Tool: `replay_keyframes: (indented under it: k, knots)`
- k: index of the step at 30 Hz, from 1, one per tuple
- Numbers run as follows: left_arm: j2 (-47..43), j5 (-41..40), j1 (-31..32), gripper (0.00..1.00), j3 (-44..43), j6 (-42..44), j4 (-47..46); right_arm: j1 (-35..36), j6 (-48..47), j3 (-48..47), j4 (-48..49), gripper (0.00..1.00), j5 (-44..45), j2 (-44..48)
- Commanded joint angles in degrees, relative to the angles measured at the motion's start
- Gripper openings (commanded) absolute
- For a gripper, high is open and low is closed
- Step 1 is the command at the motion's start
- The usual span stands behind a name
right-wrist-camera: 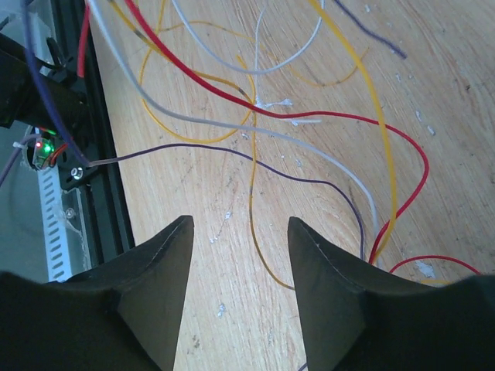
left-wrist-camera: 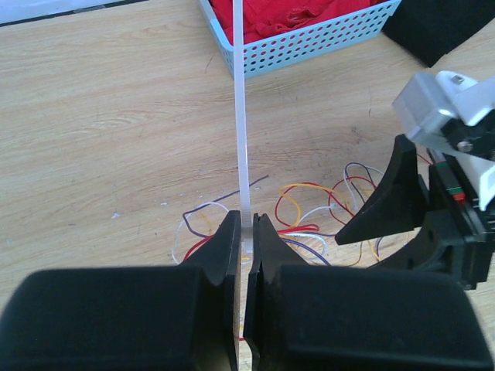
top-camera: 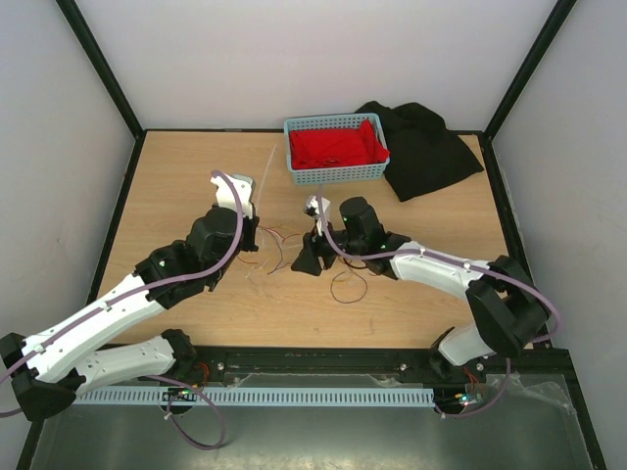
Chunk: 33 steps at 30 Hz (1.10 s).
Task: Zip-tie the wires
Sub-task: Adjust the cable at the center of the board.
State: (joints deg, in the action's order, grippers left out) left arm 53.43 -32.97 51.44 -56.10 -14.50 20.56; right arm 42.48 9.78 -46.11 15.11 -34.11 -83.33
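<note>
Left arm stretches in high from the near-left corner, and the left gripper (left-wrist-camera: 246, 232) has its fingers pinched tight on the zip tie (left-wrist-camera: 240, 116), which runs straight away toward the blue basket (left-wrist-camera: 325, 39). Right arm folds in from the right, the right gripper (right-wrist-camera: 240, 232) tipped down with its fingers apart over the wires (right-wrist-camera: 255, 116), which sprawl on the table (left-wrist-camera: 100, 116) between the two grippers.

table (top-camera: 176, 186) — light wood | on it: blue basket (top-camera: 338, 173), black cloth (top-camera: 426, 152), wires (left-wrist-camera: 305, 220) near middle
</note>
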Motion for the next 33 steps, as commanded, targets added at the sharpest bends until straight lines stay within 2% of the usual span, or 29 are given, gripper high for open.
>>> replay_keyframes:
  k: [1,7,9,11,15,17,21,27,33]
  knots:
    - [-0.9,0.4,-0.3,0.0,-1.7,0.0,-0.3,-0.2,-1.1,-0.5,3.8,0.62,-2.5,-2.9]
    - [-0.7,0.6,-0.3,0.0,-1.8,-0.4,-0.3,-0.1,-2.0,-1.5,4.7,0.63,-2.7,-6.5]
    - [-0.6,0.5,-0.3,0.0,-1.9,-0.5,-0.3,-0.1,-2.1,-1.9,4.6,0.6,-3.9,-7.5]
    - [-0.4,0.5,-0.4,0.0,-1.9,-0.5,-0.3,-0.1,-2.1,-2.1,4.2,0.49,-5.1,-8.2]
    - [-0.3,-0.2,-0.5,0.0,-2.0,-0.1,-0.3,-0.2,-3.3,-1.8,1.0,0.17,-5.2,-7.1]
    - [-0.6,-0.8,-0.9,0.0,-1.8,0.2,-0.3,-0.2,-4.7,-1.6,-1.8,0.09,-3.2,-4.7]
    - [-1.4,-0.4,-2.6,0.0,-1.4,0.3,-0.1,-0.9,-7.3,-1.0,-7.2,0.05,1.1,0.5]
    - [-2.6,0.2,-4.5,0.0,-1.0,1.0,0.2,-2.3,-6.9,-0.2,-11.5,0.0,0.7,7.6]
    - [-3.4,0.7,-5.6,0.0,-0.2,1.1,0.5,-4.8,-5.2,1.3,-14.2,0.0,-0.6,13.6]
